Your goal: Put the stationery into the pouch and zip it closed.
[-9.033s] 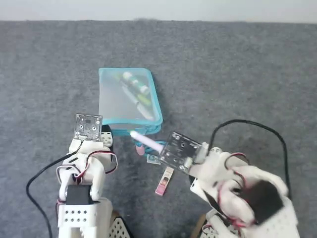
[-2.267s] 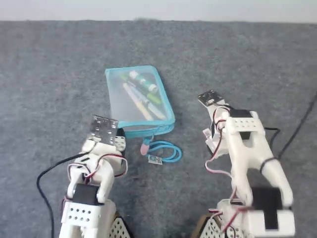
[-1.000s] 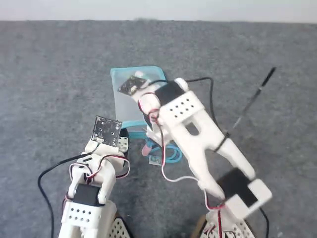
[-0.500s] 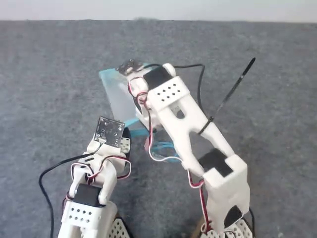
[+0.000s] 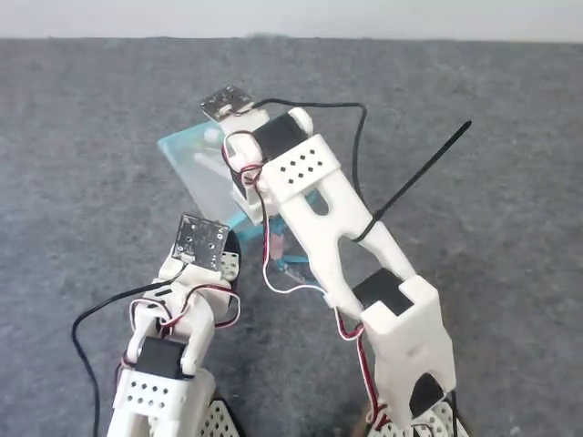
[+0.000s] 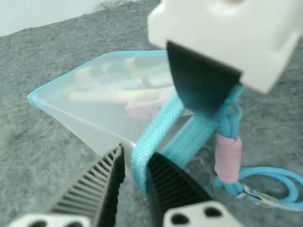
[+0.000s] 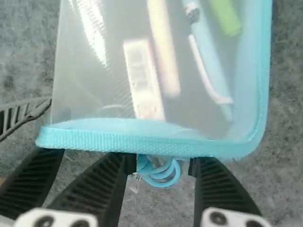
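Obs: the left tool (image 6: 134,161) is clamped on the teal webbing tab (image 6: 154,137) at the zip end of the pouch (image 6: 80,111), anchoring it. The right tool (image 7: 160,163) has its jaws apart over the zip edge (image 7: 142,142) just beside that tab. The pull cord (image 7: 158,174) shows between them, and no grip on it can be made out. In the left wrist view the cord's pink bead (image 6: 228,156) hangs just below the right tool, and the rest of the cord loops on the bench (image 5: 492,255).

The pouch sits in the far half of the bench, about midway between the side edges. It appears tipped up at the held end. The stationery (image 6: 120,92), pens and markers, lies inside and is seen through the clear wall.

Status, as judged: loading appears done and zipping is the step in hand. The pull cord sits near the tab end. Whether that is the start or the finish of its run cannot be told, so closure is unconfirmed. To do: confirm the zip is shut, then release both tools.
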